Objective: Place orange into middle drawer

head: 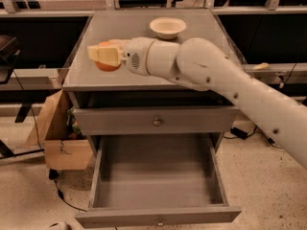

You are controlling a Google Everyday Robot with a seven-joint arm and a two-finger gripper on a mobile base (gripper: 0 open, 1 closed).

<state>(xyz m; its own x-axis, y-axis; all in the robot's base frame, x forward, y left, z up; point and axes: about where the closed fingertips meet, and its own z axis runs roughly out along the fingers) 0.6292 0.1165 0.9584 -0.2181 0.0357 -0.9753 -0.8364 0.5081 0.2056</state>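
My gripper [102, 54] is over the left front part of the grey cabinet top [144, 75], at the end of my white arm, which reaches in from the right. Its cream fingers [108, 52] are shut on the orange [107, 66], whose orange-red underside shows below them. The middle drawer [158, 176] is pulled wide open below, and its inside is bare. Its front with a small knob [159, 221] is nearest the camera. The drawer above it [153, 120] is closed.
A cream-white shallow bowl [167, 27] stands at the back middle of the cabinet top. An open cardboard box [60, 138] sits on the floor at the cabinet's left. Cables lie on the floor at the left and right.
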